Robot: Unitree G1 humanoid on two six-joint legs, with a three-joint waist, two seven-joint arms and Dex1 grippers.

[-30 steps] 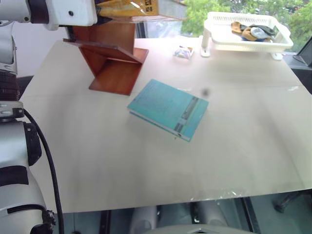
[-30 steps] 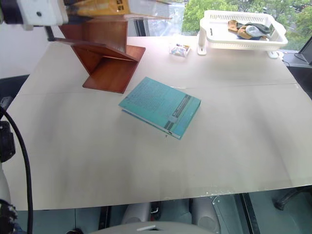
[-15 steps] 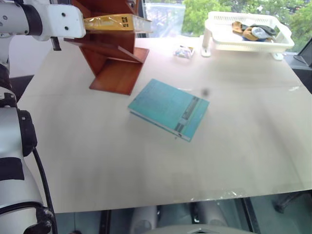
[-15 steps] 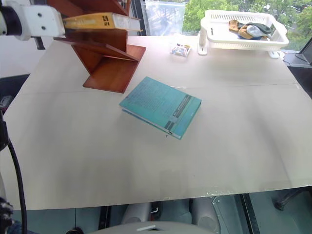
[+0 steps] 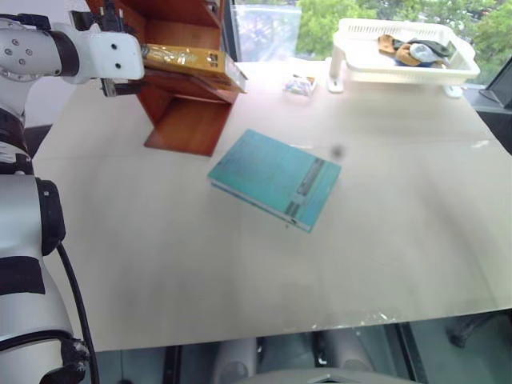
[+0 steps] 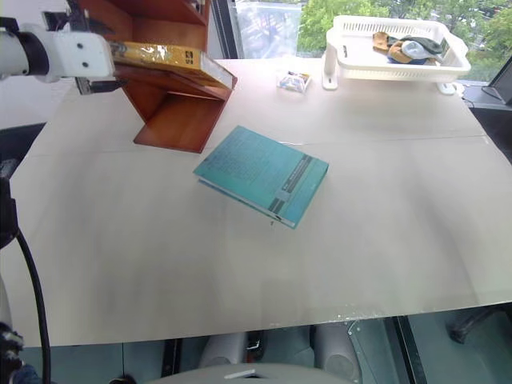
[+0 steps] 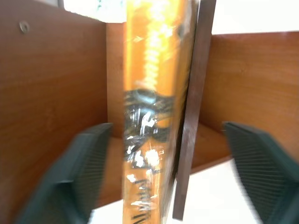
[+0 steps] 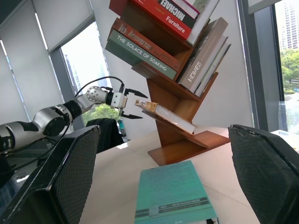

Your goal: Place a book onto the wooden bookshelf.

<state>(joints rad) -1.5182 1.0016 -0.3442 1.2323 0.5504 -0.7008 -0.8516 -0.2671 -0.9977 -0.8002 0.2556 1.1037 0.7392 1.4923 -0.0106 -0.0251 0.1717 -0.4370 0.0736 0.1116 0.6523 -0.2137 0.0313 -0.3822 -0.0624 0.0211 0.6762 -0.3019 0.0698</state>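
Note:
The orange-yellow book [image 5: 192, 62] lies tilted on a slanted lower board of the reddish-brown wooden bookshelf [image 5: 188, 120] at the table's far left. Its free end pokes out past the board. My left gripper [image 5: 138, 58] stands open right behind the book's near end. In the left wrist view its two fingers [image 7: 79, 172] stand wide apart on either side of the book [image 7: 154, 116] without touching it. My right gripper [image 8: 163, 186] is open and empty, and looks across the table at the bookshelf [image 8: 187, 140] and the book [image 8: 163, 114].
A teal book [image 5: 276, 178] lies flat on the table [image 5: 240, 280] near the middle. A white basket tray [image 5: 404, 74] with small items stands at the back right, a small packet [image 5: 302, 84] beside it. Several other books [image 8: 154, 46] fill the upper shelves.
The left gripper has lowered the book from a level hold onto the slanted board and opened, letting it go. The hand has shifted left and down. The right arm has kept still.

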